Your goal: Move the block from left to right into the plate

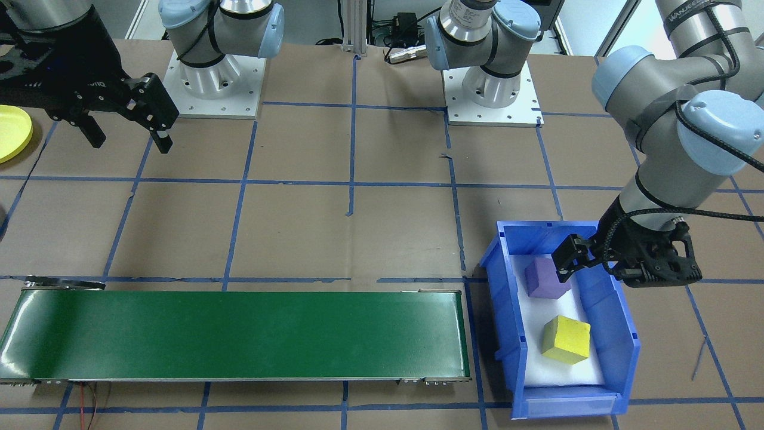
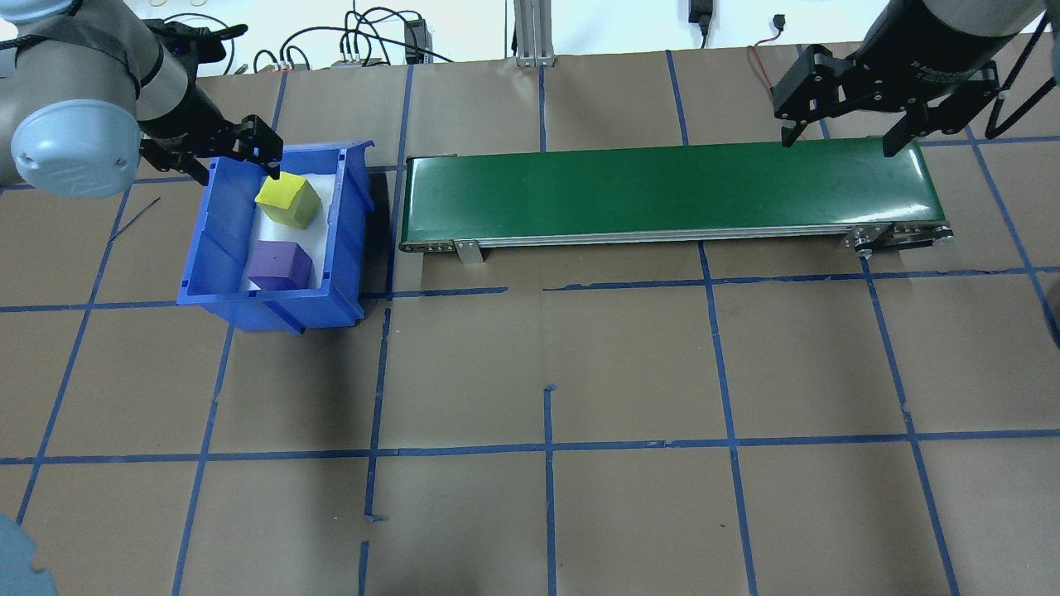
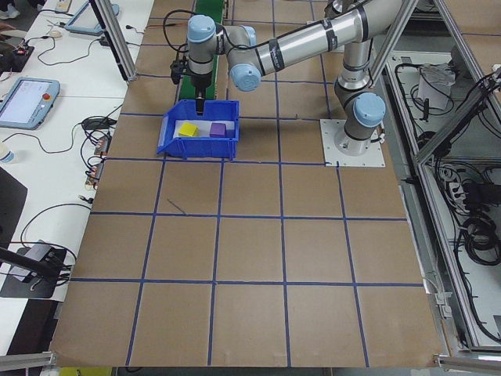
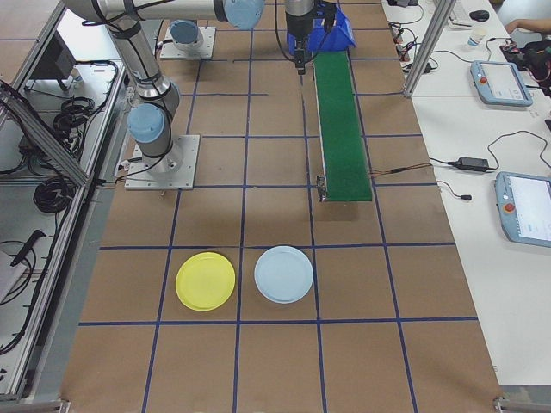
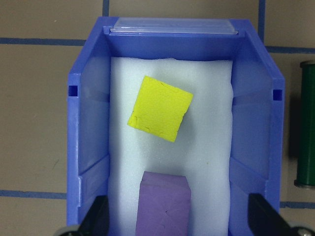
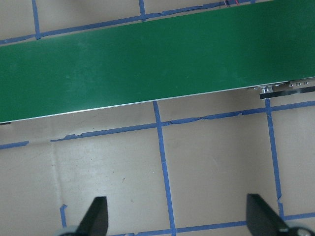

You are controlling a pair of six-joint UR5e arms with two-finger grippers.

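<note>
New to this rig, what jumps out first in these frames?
The blue bin at the conveyor's left end, holding a yellow block and a purple block, with the left tool open above it. Next, the long green conveyor belt across the table's far side, the right tool open and empty over the bare table beside it. The yellow plate lies past the belt's other end, beside a pale blue plate.
</note>
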